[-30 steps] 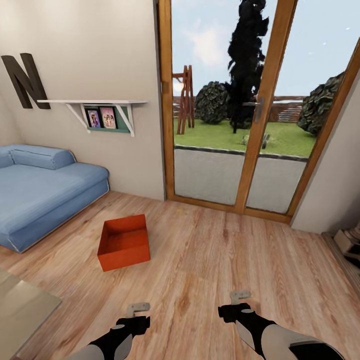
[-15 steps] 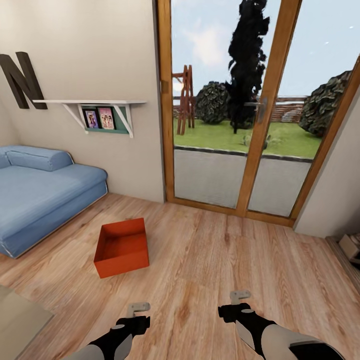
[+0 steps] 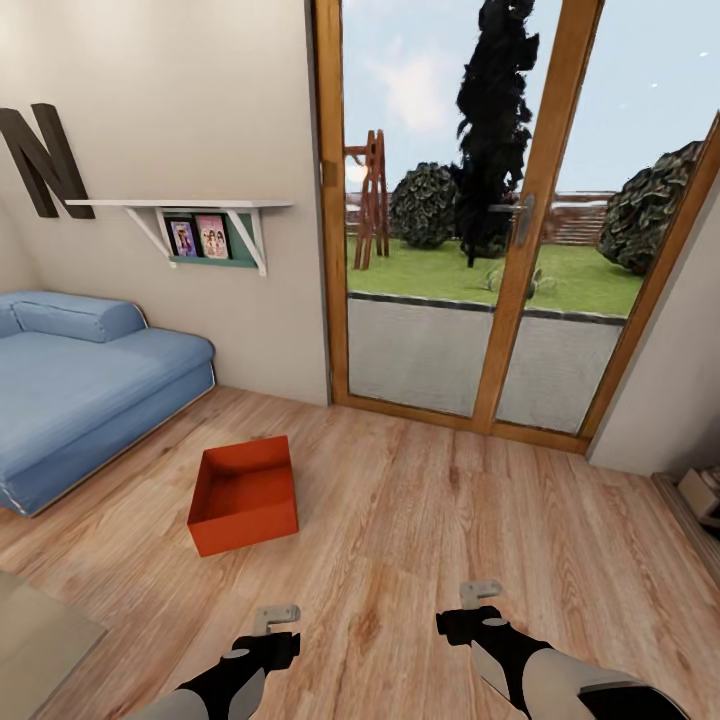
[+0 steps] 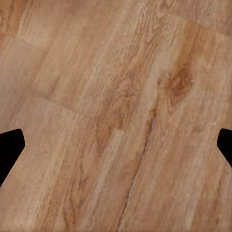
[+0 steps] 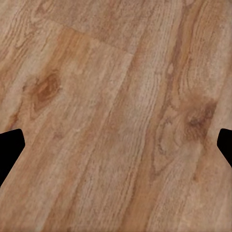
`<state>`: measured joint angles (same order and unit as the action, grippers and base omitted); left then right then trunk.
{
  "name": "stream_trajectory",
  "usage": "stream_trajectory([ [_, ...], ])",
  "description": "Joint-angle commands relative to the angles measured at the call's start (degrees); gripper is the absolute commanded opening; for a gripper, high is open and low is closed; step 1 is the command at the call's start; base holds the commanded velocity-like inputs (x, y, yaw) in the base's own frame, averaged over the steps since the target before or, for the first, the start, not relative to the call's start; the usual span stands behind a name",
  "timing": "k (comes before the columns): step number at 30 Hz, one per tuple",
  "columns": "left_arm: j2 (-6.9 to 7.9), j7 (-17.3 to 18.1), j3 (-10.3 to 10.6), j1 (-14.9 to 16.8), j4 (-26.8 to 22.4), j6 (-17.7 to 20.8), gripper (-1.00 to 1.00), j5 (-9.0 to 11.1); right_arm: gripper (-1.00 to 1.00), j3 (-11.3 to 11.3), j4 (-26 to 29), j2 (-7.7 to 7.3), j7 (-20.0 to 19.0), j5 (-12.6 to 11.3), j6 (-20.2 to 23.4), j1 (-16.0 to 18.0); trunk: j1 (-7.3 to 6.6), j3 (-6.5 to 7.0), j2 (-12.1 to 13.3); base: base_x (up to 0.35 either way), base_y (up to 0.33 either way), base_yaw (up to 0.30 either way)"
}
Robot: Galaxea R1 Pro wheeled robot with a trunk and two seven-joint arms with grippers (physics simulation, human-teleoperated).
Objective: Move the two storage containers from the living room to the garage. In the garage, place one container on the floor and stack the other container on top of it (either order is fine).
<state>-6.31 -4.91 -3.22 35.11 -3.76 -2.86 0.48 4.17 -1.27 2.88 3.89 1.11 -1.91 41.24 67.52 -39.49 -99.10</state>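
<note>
One bin (image 3: 245, 492) on wood floor (image 3: 420, 520), near sofa (image 3: 90, 380) corner, open side up, empty. Lies ahead and left of both arms; long axis roughly away from robot. Left gripper (image 3: 276, 618) nearer, right gripper (image 3: 480, 592) farther; both well apart from bin. Both wide open, holding nothing, over bare planks.

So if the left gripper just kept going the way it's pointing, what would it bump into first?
Most likely the bare wood-plank floor. The left gripper points down at it, and its wrist view shows planks between the open fingertips, with nothing in the way. The orange container sits off to the side, out of that line.
</note>
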Motion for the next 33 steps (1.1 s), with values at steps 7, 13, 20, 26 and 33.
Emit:
stream_trajectory([
  [7, -0.02, -0.1, -0.3, 0.1, 0.1, -0.2, 1.00, 0.1, 1.00, 0.4, -0.1, 0.02, 0.2, 0.1, -0.2, 0.1, 0.00, -0.05, 0.0, 0.100, 0.000, 0.000],
  [13, -0.02, 0.0, -0.3, 0.1, 0.1, -0.2, 1.00, 0.1, 1.00, 0.4, -0.1, 0.02, 0.2, 0.1, -0.2, 0.1, 0.00, -0.05, 0.0, 0.165, 0.000, 0.000],
  [20, -0.02, 0.0, -0.3, 0.1, 0.1, -0.2, 1.00, 0.1, 1.00, 0.4, -0.1, 0.02, 0.3, 0.1, -0.2, 0.1, 0.00, -0.05, 0.0, 0.113, 0.012, 0.000],
  [26, -0.02, 0.0, -0.3, 0.1, 0.1, -0.2, 1.00, 0.1, 1.00, 0.4, -0.1, 0.02, 0.2, 0.1, -0.2, 0.1, 0.00, -0.05, 0.0, 0.251, 0.100, 0.000],
  [33, -0.02, 0.0, -0.3, 0.1, 0.1, -0.2, 1.00, 0.1, 1.00, 0.4, -0.1, 0.02, 0.3, 0.1, -0.2, 0.1, 0.00, -0.05, 0.0, 0.266, 0.113, 0.000],
])
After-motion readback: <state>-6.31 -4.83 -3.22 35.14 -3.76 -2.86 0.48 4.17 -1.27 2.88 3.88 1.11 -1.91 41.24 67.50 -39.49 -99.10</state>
